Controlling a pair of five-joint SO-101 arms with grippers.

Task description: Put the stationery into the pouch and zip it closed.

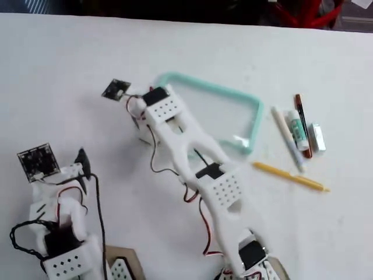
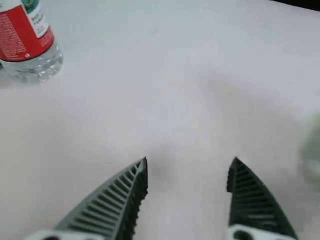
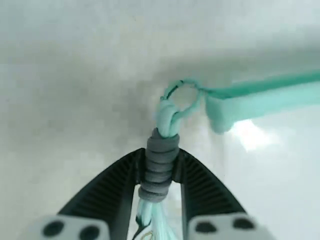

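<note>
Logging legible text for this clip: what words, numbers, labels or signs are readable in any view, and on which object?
No text can be read.
Bottle, red label: white print, too blurred to read.
White tube, green label: too small to read.
Yellow pen, pouch, and zipper pull clamped in the right pincer: no print visible.

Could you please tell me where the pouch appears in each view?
High view: the pouch lies mid-table, left of the stationery.
Right wrist view: its teal edge runs beyond the right hand, shut on the zip cord.
Left wrist view: a pale blur beside the open left hand might be it; cannot tell.
Shared landmark: the white table.
</note>
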